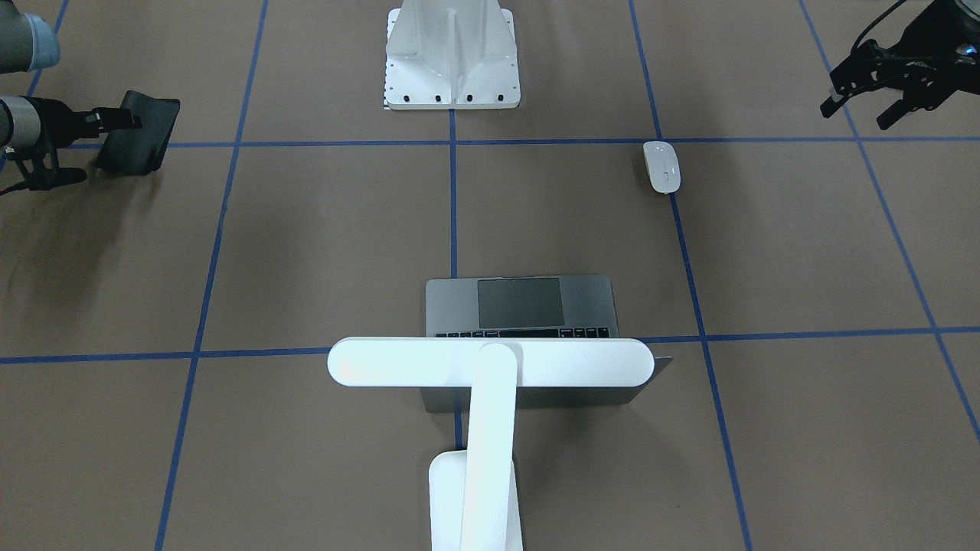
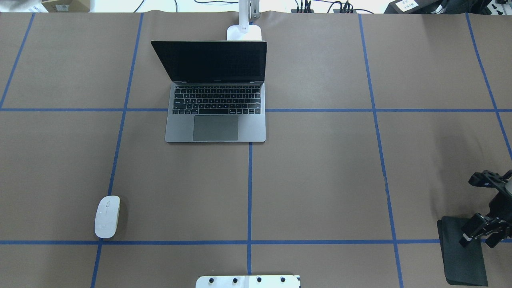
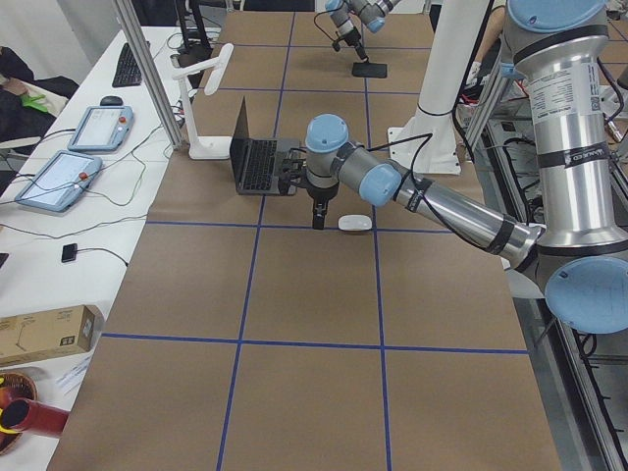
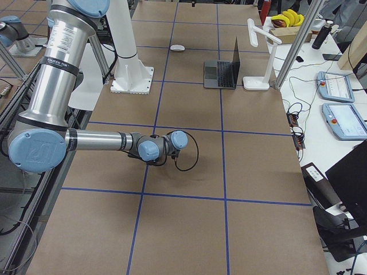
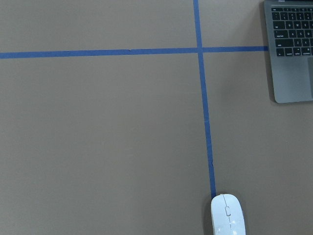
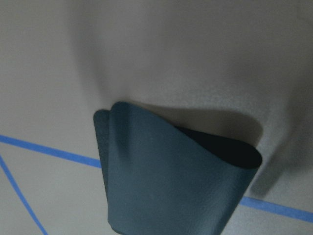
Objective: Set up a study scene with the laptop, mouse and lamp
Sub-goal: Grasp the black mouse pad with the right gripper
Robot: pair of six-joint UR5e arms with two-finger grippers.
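Observation:
The laptop (image 2: 216,100) stands open at the table's far middle, screen dark. The lamp (image 1: 490,363) stands right behind it, its light bar over the lid. Its base shows in the overhead view (image 2: 244,33). The mouse (image 2: 107,216) lies on the robot's left side, near a blue tape line. It also shows in the left wrist view (image 5: 226,215). My left gripper (image 1: 861,107) is open and empty, off the table, to the outer side of the mouse. My right gripper (image 2: 472,236) is open and empty, just above a black mat (image 2: 462,252), which lies folded over.
A white ribbed metal mount (image 1: 452,57) stands at the robot's side of the table, in the middle. Blue tape lines cross the brown table (image 2: 320,180). Tablets, a keyboard and cables lie beyond the far edge in the side views.

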